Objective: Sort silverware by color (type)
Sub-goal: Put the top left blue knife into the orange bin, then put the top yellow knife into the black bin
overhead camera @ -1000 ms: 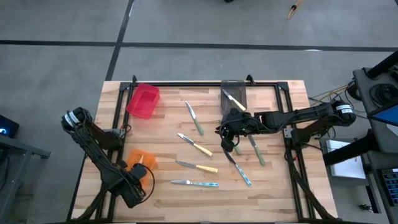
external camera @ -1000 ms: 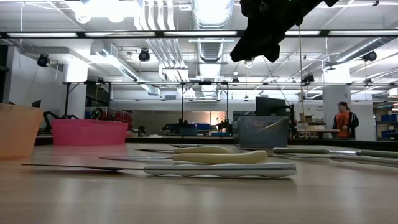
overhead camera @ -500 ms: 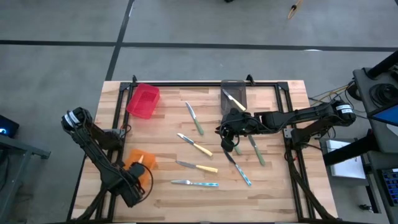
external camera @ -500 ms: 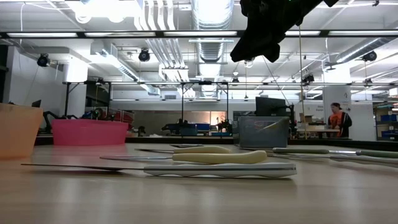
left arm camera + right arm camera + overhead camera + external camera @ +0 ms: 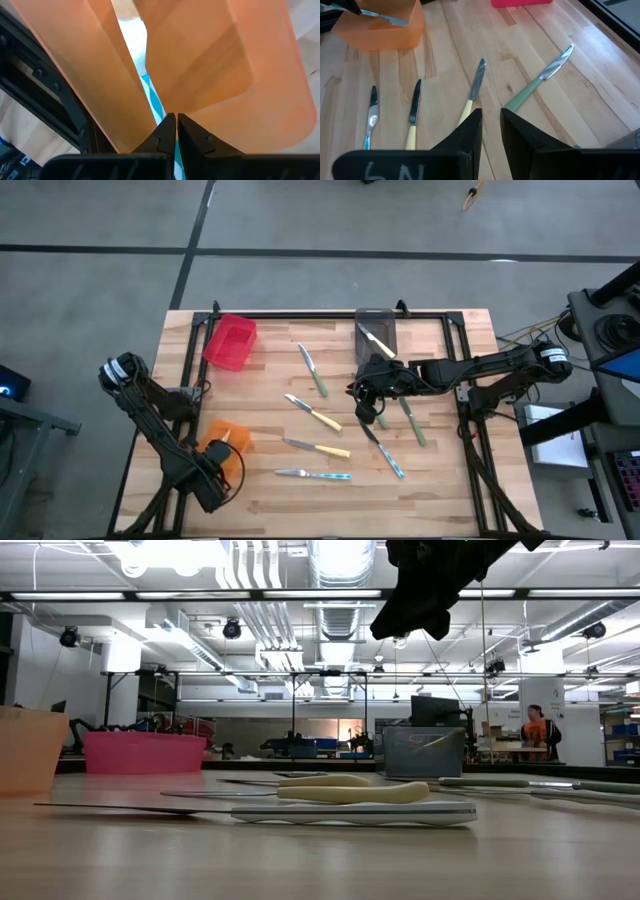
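The left gripper's [image 5: 176, 116] jaws stay clenched on a blue-handled knife [image 5: 150, 95] over the orange bin [image 5: 228, 442]; the right gripper's [image 5: 491, 116] jaws stand narrowly parted and empty above the table [image 5: 440, 480]. Nothing has moved, so seven knives [image 5: 318, 420] still await sorting

Overhead, table-level, two close wrist views

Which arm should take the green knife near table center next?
Right, probably. The right gripper hangs empty over mid-table, with the green-handled knife just ahead of it. The left gripper is at the orange bin, shut on a blue-handled knife.
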Motion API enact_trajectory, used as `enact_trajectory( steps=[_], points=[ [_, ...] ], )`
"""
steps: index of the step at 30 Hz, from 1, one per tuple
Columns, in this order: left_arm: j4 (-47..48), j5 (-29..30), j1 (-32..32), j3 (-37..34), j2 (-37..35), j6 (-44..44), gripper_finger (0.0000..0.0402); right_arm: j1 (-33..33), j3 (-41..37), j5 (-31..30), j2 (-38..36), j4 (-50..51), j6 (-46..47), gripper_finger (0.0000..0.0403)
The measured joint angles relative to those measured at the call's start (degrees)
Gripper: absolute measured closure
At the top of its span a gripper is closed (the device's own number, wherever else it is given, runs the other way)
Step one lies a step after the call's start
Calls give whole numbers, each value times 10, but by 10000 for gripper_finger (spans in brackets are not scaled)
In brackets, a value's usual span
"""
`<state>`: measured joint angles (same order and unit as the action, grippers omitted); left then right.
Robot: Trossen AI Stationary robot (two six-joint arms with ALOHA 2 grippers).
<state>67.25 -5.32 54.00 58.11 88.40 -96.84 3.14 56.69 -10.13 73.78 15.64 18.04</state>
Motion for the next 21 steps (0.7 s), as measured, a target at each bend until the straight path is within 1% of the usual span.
enact_trajectory(
  steps=[6,9,13,16,18,21],
  points=[
    [1,3,0,14,-1,4,402,0,0,-1,0,0,12,344],
    [1,28,0,31,-1,22,402,2,0,-4,0,0,19,344],
    [0,95,-1,60,-2,70,401,7,0,-4,0,0,37,344],
    [-2,169,-6,83,-2,125,401,13,0,-5,2,-1,49,344],
    [-6,214,-14,97,-2,170,401,19,0,-5,3,-1,49,344],
    [-29,270,-32,116,-4,263,401,29,0,-5,5,-2,62,344]
  ],
)
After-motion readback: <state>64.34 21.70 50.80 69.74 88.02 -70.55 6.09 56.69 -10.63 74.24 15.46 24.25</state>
